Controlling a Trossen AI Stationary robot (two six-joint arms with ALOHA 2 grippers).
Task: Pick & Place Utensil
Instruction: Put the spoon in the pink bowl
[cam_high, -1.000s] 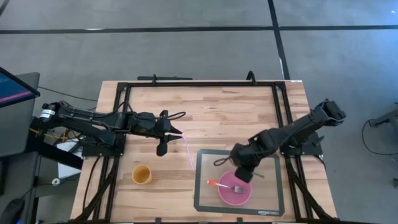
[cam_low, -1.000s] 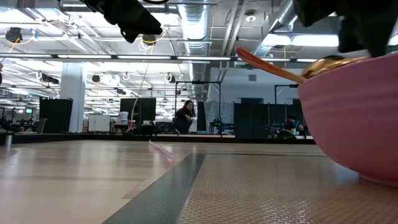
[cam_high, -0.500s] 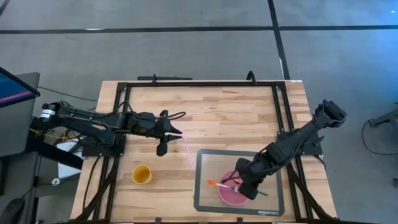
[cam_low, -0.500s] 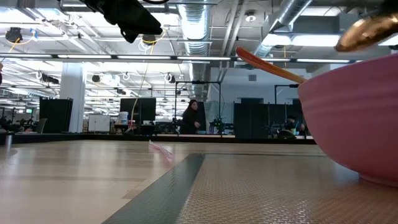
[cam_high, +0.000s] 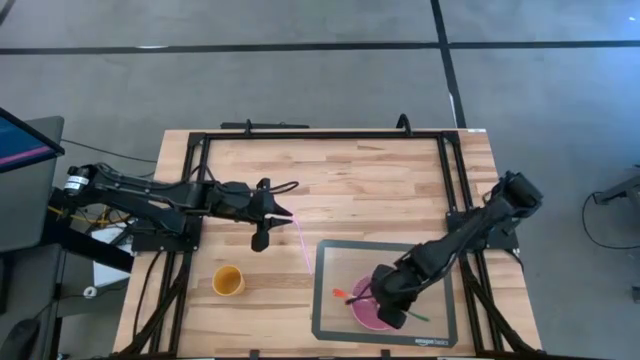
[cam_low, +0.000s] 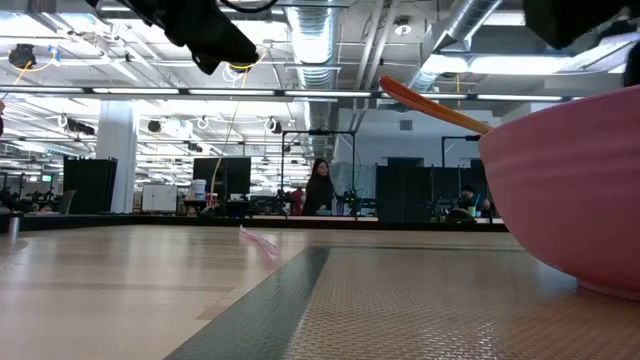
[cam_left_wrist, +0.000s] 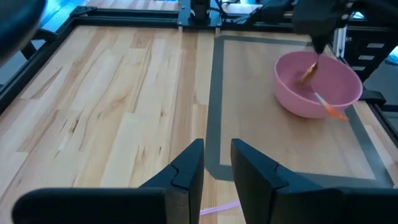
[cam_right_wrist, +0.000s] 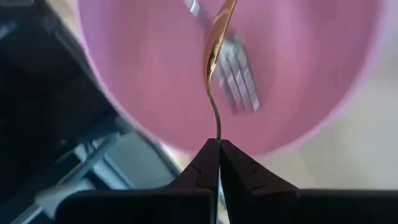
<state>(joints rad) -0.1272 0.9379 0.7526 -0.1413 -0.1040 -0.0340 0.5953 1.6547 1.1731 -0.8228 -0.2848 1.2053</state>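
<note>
Right wrist view: gold spoon (cam_right_wrist: 214, 46), thin metal neck pinched by the right gripper (cam_right_wrist: 218, 151), fingers clamped together on it; bowl end hangs inside the pink bowl (cam_right_wrist: 137, 81) above a silver fork (cam_right_wrist: 239, 78) with orange handle. Likely light, rigid, slick; the fine neck could swivel in the pads, a hold nearer mid-handle looks steadier. Left gripper (cam_left_wrist: 216, 163) waits over the wooden table (cam_left_wrist: 112, 106), fingers slightly apart, holding nothing

Overhead, table-level and both wrist views share the pink bowl (cam_high: 372, 310).
</note>
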